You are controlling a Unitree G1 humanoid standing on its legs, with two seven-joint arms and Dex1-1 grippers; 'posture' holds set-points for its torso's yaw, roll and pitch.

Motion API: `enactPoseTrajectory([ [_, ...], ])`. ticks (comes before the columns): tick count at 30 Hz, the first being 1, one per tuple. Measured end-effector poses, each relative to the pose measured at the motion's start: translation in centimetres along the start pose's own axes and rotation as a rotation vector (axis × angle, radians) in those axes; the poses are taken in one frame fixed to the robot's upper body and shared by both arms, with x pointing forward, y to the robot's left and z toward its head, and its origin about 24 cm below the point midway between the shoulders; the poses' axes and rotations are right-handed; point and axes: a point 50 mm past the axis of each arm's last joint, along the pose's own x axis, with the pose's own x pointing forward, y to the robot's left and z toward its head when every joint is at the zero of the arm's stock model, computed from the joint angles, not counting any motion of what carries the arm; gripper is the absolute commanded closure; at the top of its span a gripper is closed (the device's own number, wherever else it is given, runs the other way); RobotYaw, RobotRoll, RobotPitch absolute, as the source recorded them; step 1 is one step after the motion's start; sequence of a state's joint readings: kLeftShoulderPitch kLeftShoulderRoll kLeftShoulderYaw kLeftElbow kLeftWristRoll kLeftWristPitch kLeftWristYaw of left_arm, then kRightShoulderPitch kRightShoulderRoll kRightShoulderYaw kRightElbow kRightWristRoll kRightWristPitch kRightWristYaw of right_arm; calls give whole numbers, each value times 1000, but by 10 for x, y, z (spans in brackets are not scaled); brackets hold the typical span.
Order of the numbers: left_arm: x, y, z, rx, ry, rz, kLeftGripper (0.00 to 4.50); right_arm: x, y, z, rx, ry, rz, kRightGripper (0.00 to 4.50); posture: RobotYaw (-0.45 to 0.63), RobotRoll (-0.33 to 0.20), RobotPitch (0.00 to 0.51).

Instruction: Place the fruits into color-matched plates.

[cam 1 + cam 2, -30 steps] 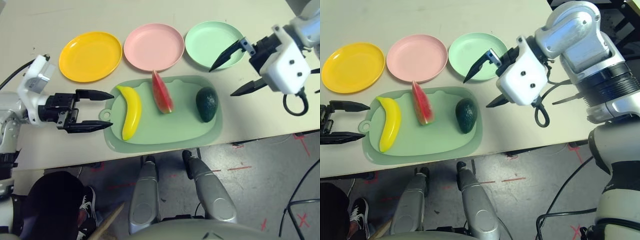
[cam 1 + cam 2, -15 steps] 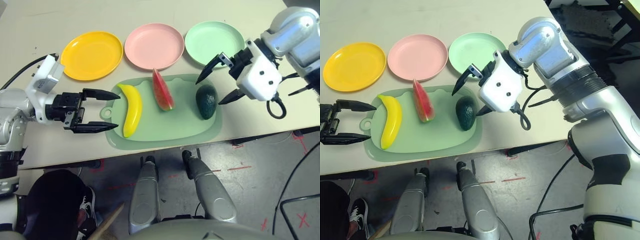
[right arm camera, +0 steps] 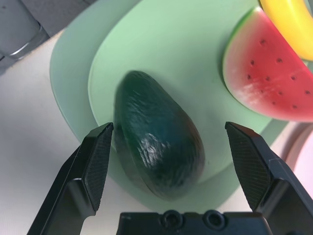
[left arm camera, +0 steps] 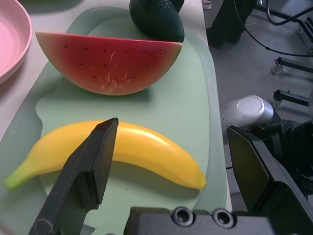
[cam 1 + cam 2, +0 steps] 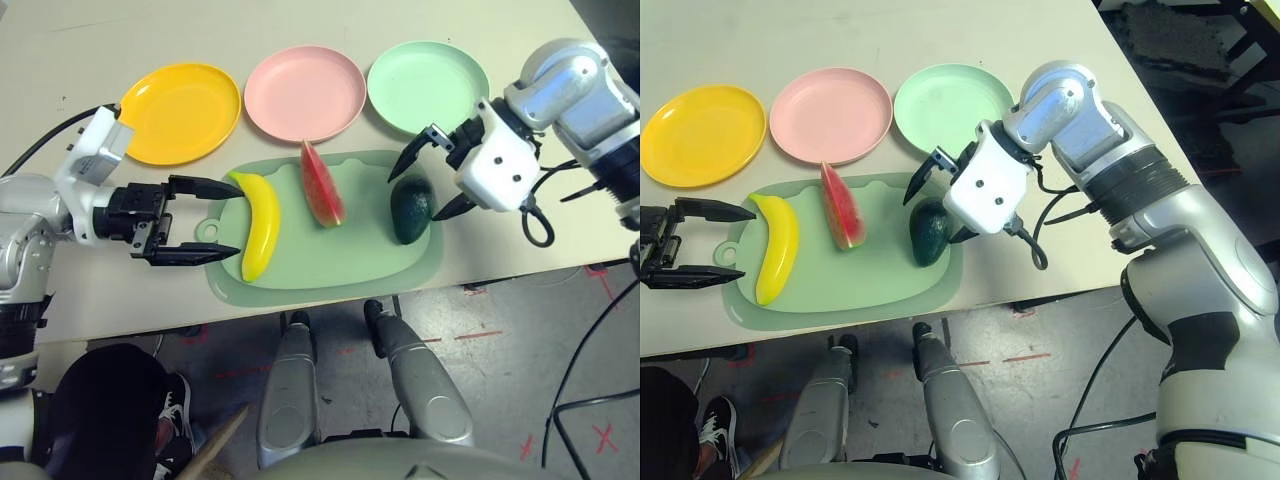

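On a pale green mat (image 5: 330, 262) lie the yellow banana (image 5: 262, 222), the red watermelon wedge (image 5: 322, 185) and the dark green avocado (image 5: 411, 208). Behind the mat stand the yellow plate (image 5: 181, 112), the pink plate (image 5: 305, 92) and the mint green plate (image 5: 428, 87), all bare. My left gripper (image 5: 237, 221) is open at the mat's left edge, its fingertips reaching the banana (image 4: 122, 152). My right gripper (image 5: 413, 198) is open and low over the avocado (image 3: 156, 142), one finger on each side, without touching it.
The table's front edge runs just below the mat, with floor beyond it. The right edge lies past my right arm. Bare tabletop lies left of the mat and behind the plates. A black cable (image 5: 40, 150) trails from my left wrist.
My right gripper has swung down and left from over the green plate to straddle the avocado. My left gripper has moved right, up to the banana. The fruits have not moved.
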State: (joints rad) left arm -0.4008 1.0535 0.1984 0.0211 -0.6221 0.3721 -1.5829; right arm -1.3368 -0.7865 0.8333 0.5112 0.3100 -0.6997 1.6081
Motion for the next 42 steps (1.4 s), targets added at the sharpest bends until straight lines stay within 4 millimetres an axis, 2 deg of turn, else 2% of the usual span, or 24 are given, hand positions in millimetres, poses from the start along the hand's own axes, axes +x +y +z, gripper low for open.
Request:
enactPoseTrajectory([
  [7,-1,0,2,2,5,2,0,3,-1,-1,19,-6,-7,42,-31,0,405],
  [15,-1,0,3,6,8,0,0,9,7,-10,134,14,-7,42,-34,0,408],
  [26,-1,-1,4,13,25,-1,0,14,8,-8,196,15,-7,42,-32,0,410],
  [29,-2,-1,4,12,26,-1,0,12,8,-9,210,14,-17,360,-30,0,412],
  [32,-2,-1,3,11,27,-1,0,12,8,-9,222,20,-19,1251,-31,0,411],
  [42,-2,-2,2,5,38,4,0,12,7,-10,237,21,-23,1287,-33,0,409],
])
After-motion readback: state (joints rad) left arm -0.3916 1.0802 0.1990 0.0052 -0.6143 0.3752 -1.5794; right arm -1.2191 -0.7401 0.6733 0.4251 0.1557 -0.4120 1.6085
